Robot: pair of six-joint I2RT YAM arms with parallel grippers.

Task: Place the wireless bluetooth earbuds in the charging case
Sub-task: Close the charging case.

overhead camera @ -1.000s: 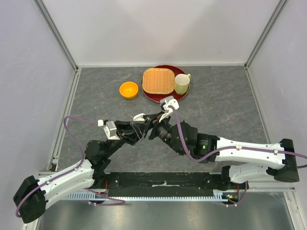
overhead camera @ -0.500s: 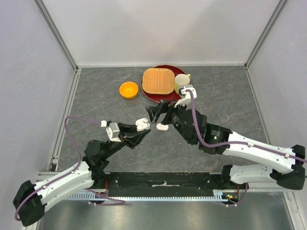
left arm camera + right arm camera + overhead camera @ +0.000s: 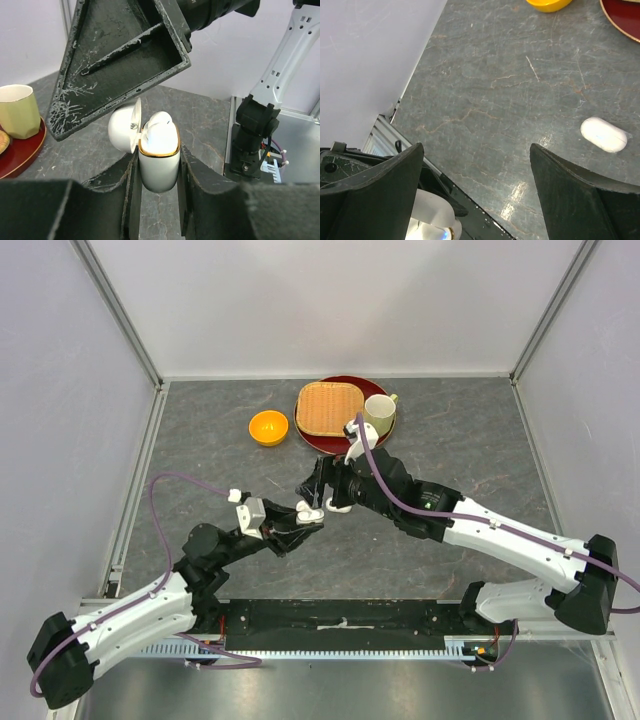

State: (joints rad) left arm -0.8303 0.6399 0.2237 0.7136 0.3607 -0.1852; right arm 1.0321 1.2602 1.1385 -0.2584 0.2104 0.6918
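The left end effector (image 3: pixel 298 520) is clamped on the charging case (image 3: pixel 159 161). Its two fingers (image 3: pixel 122 187) press the white, gold-rimmed body from either side and hold it upright above the desk (image 3: pixel 450 450), on the arm-base side of the red tray (image 3: pixel 328 444). The case's lid (image 3: pixel 123 131) is swung open toward the tray. One glossy white earbud (image 3: pixel 159 120) sits in the mouth of the case, its rounded head rising above the gold rim. The left wrist view is too tight to tell whether a second one sits beside it. The right end effector (image 3: pixel 476 155) hangs just above the case, on its tray side, with its fingers spread wide apart and nothing between them. One of its black fingers (image 3: pixel 125 65) fills the upper part of the left wrist view, close over the open lid. A white oval piece (image 3: pixel 603 134) lies flat on the desk between the case and the tray, held by neither end effector. On the tray stand a woven mat (image 3: pixel 329 408) and a pale cup (image 3: pixel 378 415). An orange bowl (image 3: pixel 268 427) sits on the desk just beside the tray, on its left.
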